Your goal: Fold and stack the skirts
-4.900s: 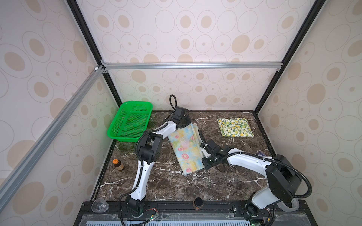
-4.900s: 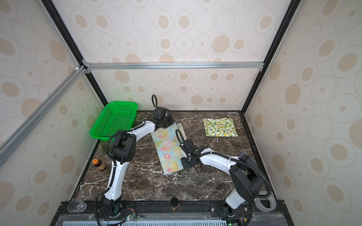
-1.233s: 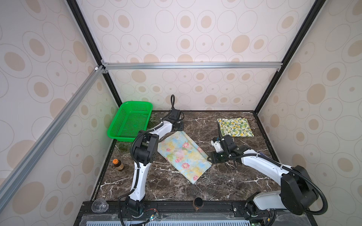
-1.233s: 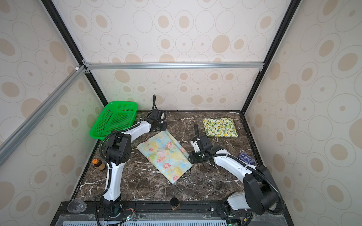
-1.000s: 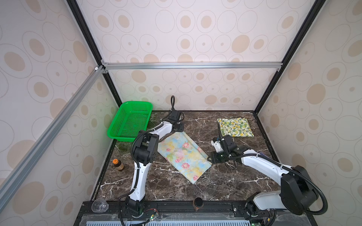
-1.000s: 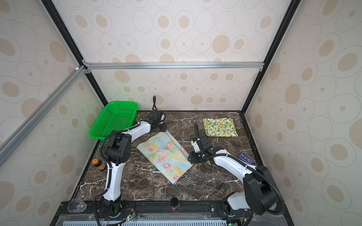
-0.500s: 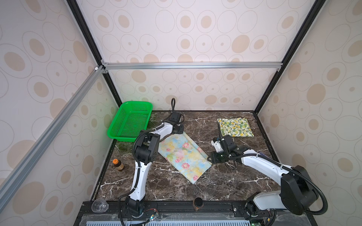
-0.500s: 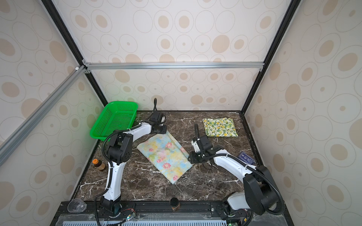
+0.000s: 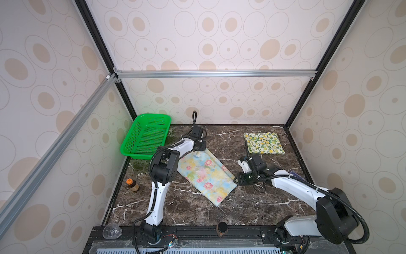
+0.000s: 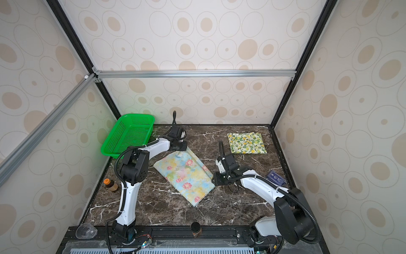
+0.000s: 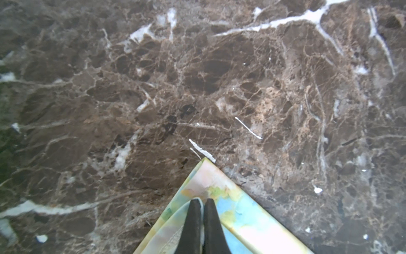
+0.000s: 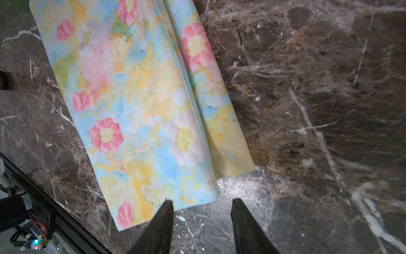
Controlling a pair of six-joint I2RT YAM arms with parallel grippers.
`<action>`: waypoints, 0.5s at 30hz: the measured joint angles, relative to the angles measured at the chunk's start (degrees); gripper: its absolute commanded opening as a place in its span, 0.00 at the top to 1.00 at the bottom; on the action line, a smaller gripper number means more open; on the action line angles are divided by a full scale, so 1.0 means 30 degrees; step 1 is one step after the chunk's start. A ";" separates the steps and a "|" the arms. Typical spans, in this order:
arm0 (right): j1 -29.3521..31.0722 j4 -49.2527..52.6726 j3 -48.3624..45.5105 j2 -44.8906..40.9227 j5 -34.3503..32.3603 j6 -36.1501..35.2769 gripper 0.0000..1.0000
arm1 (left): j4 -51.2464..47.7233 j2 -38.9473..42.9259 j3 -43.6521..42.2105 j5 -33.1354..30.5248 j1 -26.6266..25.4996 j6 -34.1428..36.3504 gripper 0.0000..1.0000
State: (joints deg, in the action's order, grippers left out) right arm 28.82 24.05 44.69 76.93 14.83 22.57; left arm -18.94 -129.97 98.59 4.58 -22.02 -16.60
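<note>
Pastel floral skirt (image 9: 204, 176) lay folded on the tabletop (image 9: 175, 209), its far corner apparently pinched by the closed left gripper (image 11: 201, 200). The right gripper (image 12: 202, 200) stood half-open and empty beside it, while the lemon skirt (image 9: 263, 143) lay folded back right.

The near skirt (image 9: 204, 176) lies mid-tabletop (image 9: 175, 211), the far skirt (image 9: 263, 143) at the back right. A basket (image 9: 145, 136) sits at the back left, a bottle (image 9: 131, 184) in front of it by the left edge.

White left arm (image 9: 184, 144) hides the twelve o'clock corner of the pastel blue-yellow, pink-flowered cloth skirt (image 9: 205, 176).
</note>
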 measured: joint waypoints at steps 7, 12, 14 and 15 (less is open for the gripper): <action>0.0255 -0.0117 -0.0481 -0.0160 0.0153 0.0197 0.53 | 0.0000 0.0000 0.0000 0.0036 0.0000 -0.0007 1.00; 0.0291 -0.0867 -0.0605 0.0503 0.0240 0.0306 0.54 | 0.0000 0.0000 0.0000 0.0073 0.0000 -0.0007 1.00; 0.0364 -0.1129 -0.0627 0.0852 0.0284 0.0350 0.55 | 0.0000 0.0000 0.0000 0.0102 0.0000 -0.0015 1.00; 0.0415 -0.1260 -0.0627 0.1027 0.0321 0.0372 0.56 | 0.0000 0.0000 0.0000 0.0117 0.0000 -0.0015 1.00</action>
State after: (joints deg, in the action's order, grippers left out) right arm 30.06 20.27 42.81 80.01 15.79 23.68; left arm -18.94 -129.97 98.59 4.93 -22.02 -16.64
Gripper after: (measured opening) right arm 0.450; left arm 0.049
